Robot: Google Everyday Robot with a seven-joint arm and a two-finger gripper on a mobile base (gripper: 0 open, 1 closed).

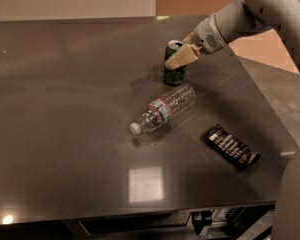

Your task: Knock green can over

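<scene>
The green can (pixel 174 70) stands upright on the dark table (pixel 65 109), toward the back right. It is dark green with a silver top rim. My gripper (pixel 181 57) comes in from the right on the white arm (pixel 240 19). Its pale fingertips lie against the can's upper part and partly cover its front.
A clear plastic bottle (pixel 165 107) lies on its side just in front of the can, cap toward the front left. A dark snack packet (pixel 233 147) lies near the table's right edge. A bright light reflection (pixel 146 184) shows near the front edge.
</scene>
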